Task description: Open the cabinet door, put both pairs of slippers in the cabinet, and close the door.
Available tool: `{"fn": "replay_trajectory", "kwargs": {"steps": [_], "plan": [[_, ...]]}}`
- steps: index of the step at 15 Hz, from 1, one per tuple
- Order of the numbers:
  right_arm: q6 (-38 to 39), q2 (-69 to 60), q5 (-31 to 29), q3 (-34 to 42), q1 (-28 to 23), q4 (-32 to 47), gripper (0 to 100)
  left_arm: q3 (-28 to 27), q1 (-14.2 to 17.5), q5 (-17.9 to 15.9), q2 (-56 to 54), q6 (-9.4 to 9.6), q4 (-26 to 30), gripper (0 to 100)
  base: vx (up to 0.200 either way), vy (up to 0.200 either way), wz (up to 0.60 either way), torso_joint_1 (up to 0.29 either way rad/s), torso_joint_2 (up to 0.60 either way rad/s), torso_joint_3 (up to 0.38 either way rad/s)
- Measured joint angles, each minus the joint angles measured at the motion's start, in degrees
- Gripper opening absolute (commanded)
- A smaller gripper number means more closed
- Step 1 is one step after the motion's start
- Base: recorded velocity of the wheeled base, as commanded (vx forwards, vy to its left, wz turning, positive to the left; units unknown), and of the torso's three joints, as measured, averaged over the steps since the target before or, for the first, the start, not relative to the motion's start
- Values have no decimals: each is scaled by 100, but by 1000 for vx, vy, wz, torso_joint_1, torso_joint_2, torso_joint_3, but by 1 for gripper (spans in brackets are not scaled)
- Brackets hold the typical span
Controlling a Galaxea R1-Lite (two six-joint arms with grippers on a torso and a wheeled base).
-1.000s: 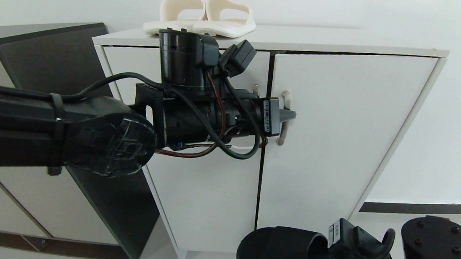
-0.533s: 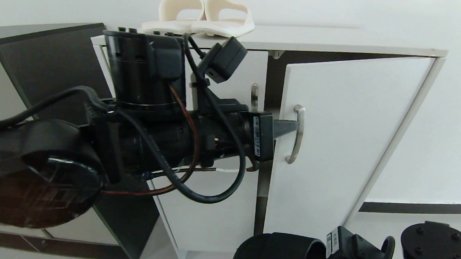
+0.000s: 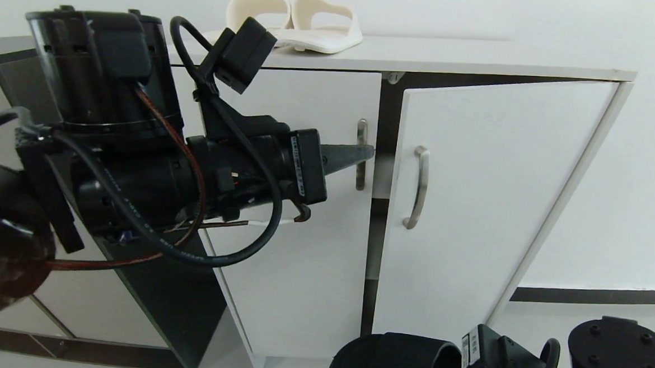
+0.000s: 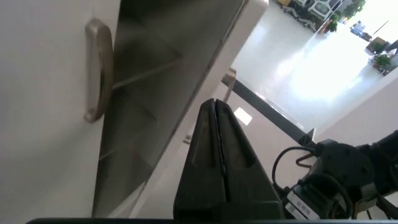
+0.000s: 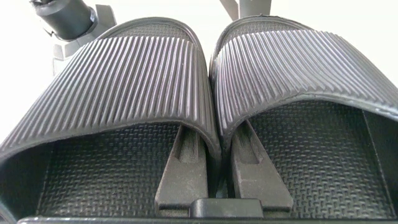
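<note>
The white cabinet (image 3: 480, 54) had two flat doors, each with a slim brushed-metal bar handle set upright near the middle seam. The right door (image 3: 489, 203) stood ajar, swung out on its outer edge, leaving a dark gap in which a pale shelf (image 4: 146, 71) showed. The left door (image 3: 294, 277) was shut flush.

The left gripper (image 3: 365, 150) had its fingers pressed together into one dark wedge with only a thin seam between them, and it held nothing. It pointed at the gap between the doors, level with the left handle (image 3: 361, 155). In the left wrist view its tip was apart from that handle. The right handle (image 3: 419, 186) was beside it, untouched.

The cream slippers (image 3: 294, 22), a smooth open-toed pair with broad straps, lay side by side on the cabinet top, at its rear left corner.

The right gripper (image 5: 216, 134) was clamped on the black slippers (image 5: 143, 87), low in front of the cabinet's foot. One finger was inside each slipper, pinching their inner walls together. The pair was matt black, with ribbed straps and finely dimpled footbeds.

A dark cabinet (image 3: 86, 81) stood against the white one's left side.
</note>
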Motion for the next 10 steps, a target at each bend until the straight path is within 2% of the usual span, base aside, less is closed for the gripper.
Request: {"fn": "replay_trajectory", "kwargs": {"steps": [6,10], "plan": [[5,13,-6,-13,24,2,0,-1031,148,-10,955,-4,-144,0,0,0,0,0,0,0],[6,63,-15,-11,24,2,0,-1320,193,-10,1296,-4,-46,0,0,0,0,0,0,0]]}}
